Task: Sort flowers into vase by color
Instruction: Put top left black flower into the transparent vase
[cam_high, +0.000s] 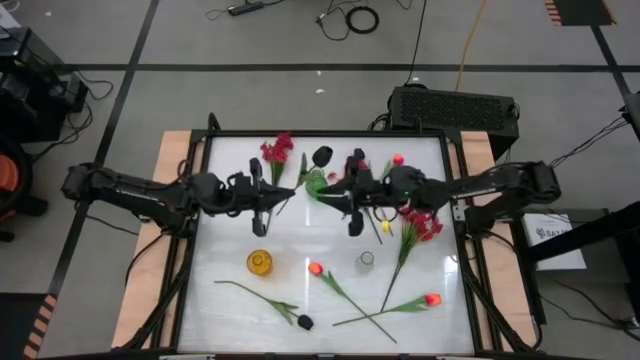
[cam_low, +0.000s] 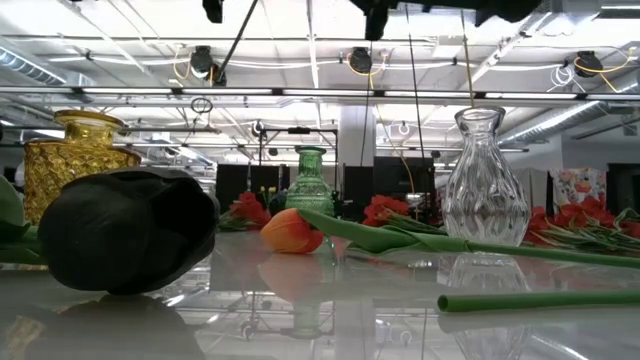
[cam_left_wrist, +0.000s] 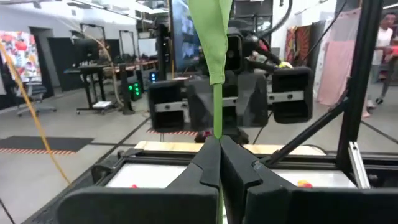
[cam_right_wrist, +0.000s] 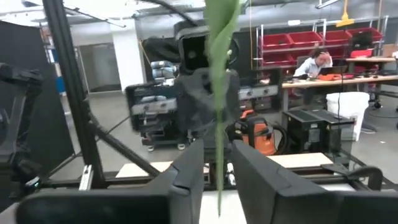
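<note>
A green flower stem (cam_left_wrist: 217, 118) is clamped between the closed fingers of the left gripper (cam_left_wrist: 219, 163) near the centre of the high view; in the left wrist view its long axis runs straight up the frame. The right gripper (cam_right_wrist: 217, 163) faces it, its fingers apart around a stem (cam_right_wrist: 219, 124). Such stems are judged light and flexible, best pinched mid-stem, clear of the soft blooms.

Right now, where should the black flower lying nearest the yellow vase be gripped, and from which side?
Its bare green stem, mid-length, from straight above, jaws across it: it lies flat and free, while the black bloom is bulky.
</note>
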